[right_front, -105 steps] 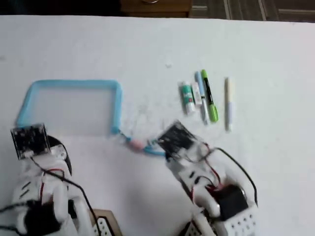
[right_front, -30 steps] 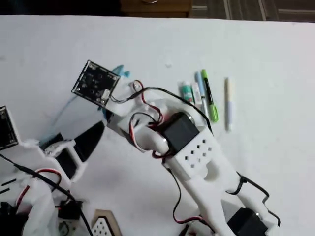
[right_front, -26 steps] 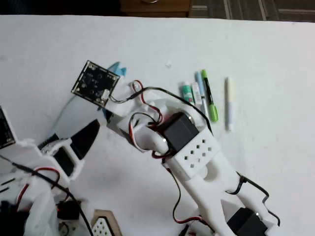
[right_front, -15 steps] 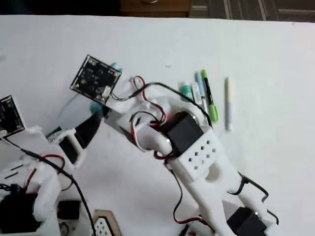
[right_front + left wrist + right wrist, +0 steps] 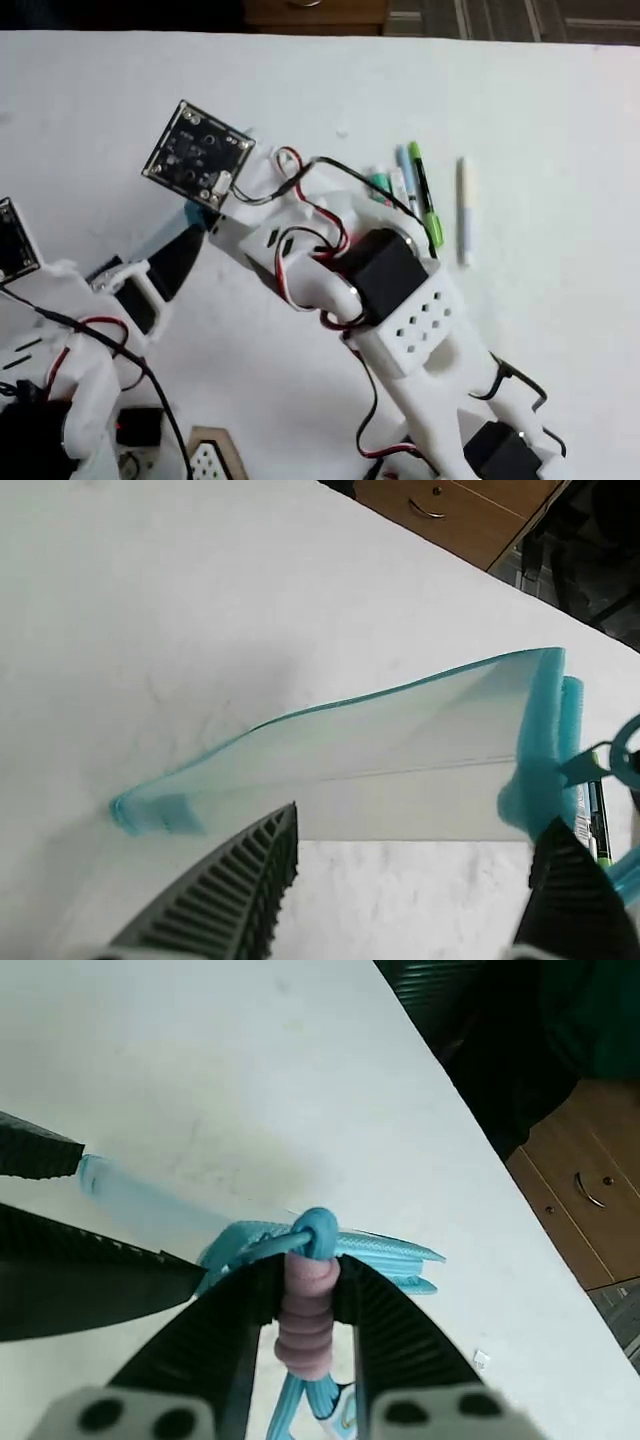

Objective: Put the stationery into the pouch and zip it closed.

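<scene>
Pinching the pink zipper pull (image 5: 303, 1332) in the right gripper (image 5: 305, 1285). Holding the left gripper (image 5: 420, 825) spread wide, straddling one long edge of the pouch (image 5: 400, 740) without clamping it. Seeing the pouch lying between the two arms, long axis running across the left gripper's gap toward the held pull. Logging the stationery (image 5: 424, 200) in a row beyond the right arm, well apart from the pouch, nearer the right arm.

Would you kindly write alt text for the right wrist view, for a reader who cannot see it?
The right tool is shut on the pink zip pull of a blue pouch, above a white table. The left tool sits open with the pouch's far end between its black fingers, and a wooden drawer unit stands beyond the table.
</scene>
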`<state>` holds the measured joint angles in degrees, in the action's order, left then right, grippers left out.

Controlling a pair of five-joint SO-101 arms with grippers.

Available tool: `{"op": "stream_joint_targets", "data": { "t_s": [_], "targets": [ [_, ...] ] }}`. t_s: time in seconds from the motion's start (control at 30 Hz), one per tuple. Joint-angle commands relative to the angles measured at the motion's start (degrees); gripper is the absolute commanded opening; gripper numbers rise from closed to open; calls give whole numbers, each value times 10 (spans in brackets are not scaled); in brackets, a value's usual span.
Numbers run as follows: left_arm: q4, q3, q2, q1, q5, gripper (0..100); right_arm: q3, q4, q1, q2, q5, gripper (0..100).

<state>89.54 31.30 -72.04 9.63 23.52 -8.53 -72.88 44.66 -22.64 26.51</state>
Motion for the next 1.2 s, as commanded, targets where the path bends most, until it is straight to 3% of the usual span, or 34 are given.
{"op": "stream_joint_targets", "data": {
  "t_s": [0.0,0.17,0.4,0.57,0.93,1.07,1.17],
  "targets": [
    [-21,-20,8,2,16,366,-23,-2,4,-2,-2,18],
    [-47,-17,18,2,38,365,-23,-2,4,-2,-2,18],
    [-47,-61,129,-1,38,366,-23,-2,4,-2,-2,18],
    [-43,-88,174,-51,38,366,-23,-2,4,-2,-2,18],
    [-69,4,176,-66,34,355,-23,-2,2,-2,-2,18],
    [-69,18,173,-66,29,212,-23,-2,0,-2,-2,18],
    [-82,19,173,-65,-31,96,-23,-2,0,-2,-2,18]
  ]
}}
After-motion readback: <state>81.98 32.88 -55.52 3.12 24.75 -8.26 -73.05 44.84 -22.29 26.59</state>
